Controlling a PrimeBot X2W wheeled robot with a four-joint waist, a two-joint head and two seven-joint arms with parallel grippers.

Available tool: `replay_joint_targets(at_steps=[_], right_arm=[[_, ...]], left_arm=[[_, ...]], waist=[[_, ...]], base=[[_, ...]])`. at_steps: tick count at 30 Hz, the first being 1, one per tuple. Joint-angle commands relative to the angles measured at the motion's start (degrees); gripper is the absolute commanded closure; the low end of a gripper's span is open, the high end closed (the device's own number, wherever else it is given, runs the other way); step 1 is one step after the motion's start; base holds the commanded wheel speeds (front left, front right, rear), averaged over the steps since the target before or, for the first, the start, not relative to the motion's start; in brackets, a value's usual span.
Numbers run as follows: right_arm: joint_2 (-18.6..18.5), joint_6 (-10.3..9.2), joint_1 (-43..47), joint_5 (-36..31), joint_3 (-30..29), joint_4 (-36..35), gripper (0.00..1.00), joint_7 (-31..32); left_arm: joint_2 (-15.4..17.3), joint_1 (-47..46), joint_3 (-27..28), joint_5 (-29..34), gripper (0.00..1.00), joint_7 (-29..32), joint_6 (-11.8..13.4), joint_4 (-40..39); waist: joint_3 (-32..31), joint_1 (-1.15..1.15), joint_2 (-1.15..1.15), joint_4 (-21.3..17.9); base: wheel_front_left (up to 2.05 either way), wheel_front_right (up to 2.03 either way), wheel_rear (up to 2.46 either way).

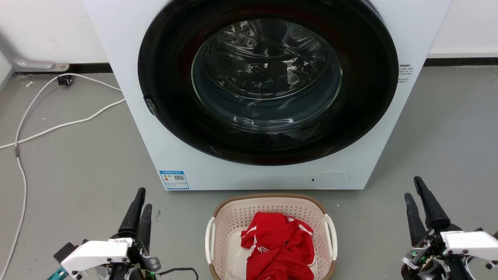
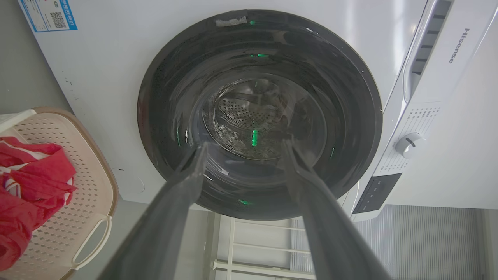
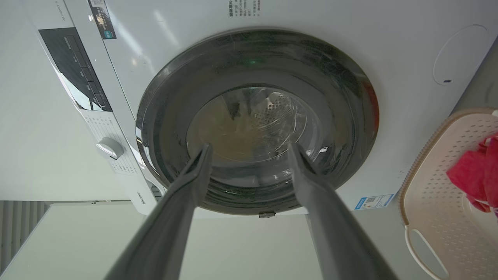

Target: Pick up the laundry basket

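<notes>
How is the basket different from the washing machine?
The laundry basket is far smaller than the washing machine. The basket is cream with holes; the machine is white with a round glass door. The basket holds red cloth; the machine's drum looks empty. Both stand on the floor.

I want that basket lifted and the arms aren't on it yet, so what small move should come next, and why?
Probably swing both arms inward toward the white side handles of the laundry basket. The left gripper and right gripper sit wide of it on either side, jaws open and empty, pointing at the washing machine instead.
</notes>
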Motion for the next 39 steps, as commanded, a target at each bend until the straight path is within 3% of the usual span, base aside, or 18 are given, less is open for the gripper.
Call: replay_joint_targets(at_steps=[1, 10, 24, 39], right_arm=[[-0.17, 0.00, -0.70, -0.39, 0.33, -1.57, 0.00, -0.48], [-0.23, 0.00, -0.02, -6.85, 1.46, -3.81, 0.00, -3.02], [-0.14, 0.01, 1.13, -30.83, 2.72, -7.84, 0.00, -6.35], [-0.09, 0.01, 2.53, -47.48, 3.53, -9.02, 0.00, -9.12]], left_arm=[[0.24, -1.25, -0.62, 0.62, 0.00, -0.51, -0.05, -1.20], [0.22, -1.10, -1.91, 5.93, 0.00, -2.92, -0.07, -3.09], [0.18, -0.50, -4.81, 24.71, 0.00, -6.18, 0.74, -5.30], [0.13, -0.07, -8.53, 40.87, 0.00, -9.19, 2.40, -5.56]], waist=[[-0.01, 0.00, 0.00, 0.00], [-0.04, 0.00, 0.00, -0.01], [-0.15, 0.00, 0.00, -0.10], [-0.38, 0.00, 0.00, -0.23]], base=[[0.00, 0.00, 0.00], [0.00, 0.00, 0.00], [0.00, 0.00, 0.00], [0.00, 0.00, 0.00]])
